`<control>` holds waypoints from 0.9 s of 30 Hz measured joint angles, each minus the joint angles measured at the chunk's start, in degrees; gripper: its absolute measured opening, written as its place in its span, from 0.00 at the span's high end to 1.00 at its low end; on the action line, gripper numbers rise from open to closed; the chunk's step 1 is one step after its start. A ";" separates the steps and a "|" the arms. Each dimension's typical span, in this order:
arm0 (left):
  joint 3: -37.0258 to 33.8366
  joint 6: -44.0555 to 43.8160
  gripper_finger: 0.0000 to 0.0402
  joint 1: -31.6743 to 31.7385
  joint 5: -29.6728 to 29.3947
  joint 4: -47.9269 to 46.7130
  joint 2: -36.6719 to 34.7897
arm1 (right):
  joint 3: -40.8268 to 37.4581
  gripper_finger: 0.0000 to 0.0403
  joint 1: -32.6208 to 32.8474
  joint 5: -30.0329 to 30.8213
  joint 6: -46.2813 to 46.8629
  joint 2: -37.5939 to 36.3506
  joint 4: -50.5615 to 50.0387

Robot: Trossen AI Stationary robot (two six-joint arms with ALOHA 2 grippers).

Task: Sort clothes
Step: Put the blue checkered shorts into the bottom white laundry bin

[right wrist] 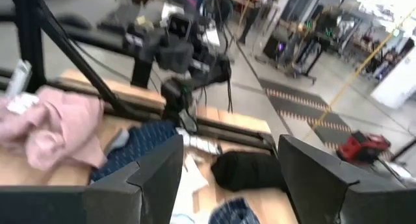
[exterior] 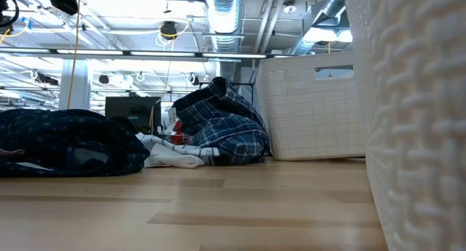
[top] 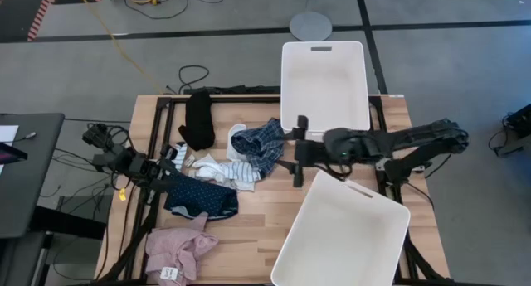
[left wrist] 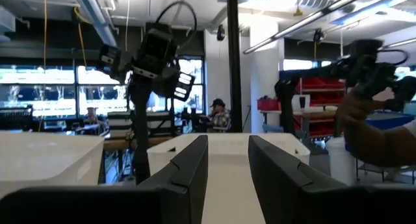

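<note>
The clothes lie loose on the wooden table. A black piece lies far left. The blue plaid shirt is heaped at the middle, with white and striped socks beside it. A navy dotted piece and a pink piece lie nearer. My right gripper is open, just right of the plaid shirt, fingers pointing toward the table's left; it also shows in its own wrist view. My left gripper is open above the left of the pile, touching nothing; its own wrist view shows it too.
A white bin stands at the table's far edge and a second white bin at the near right, close under my right arm. In the low view the shirt rests against the far bin. A person's arm shows beyond the table.
</note>
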 joint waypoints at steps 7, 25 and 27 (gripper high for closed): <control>0.00 -0.06 0.74 -0.02 -1.93 -1.17 0.02 | 6.87 0.33 -2.27 -0.20 0.09 6.80 -8.73; 0.00 0.11 0.74 -0.02 -3.77 -2.58 0.00 | 19.73 0.33 -9.99 -1.33 0.58 25.87 -28.07; 0.00 0.09 0.74 0.00 -3.91 -2.70 0.00 | 20.38 0.32 -10.66 -1.32 1.13 27.78 -29.43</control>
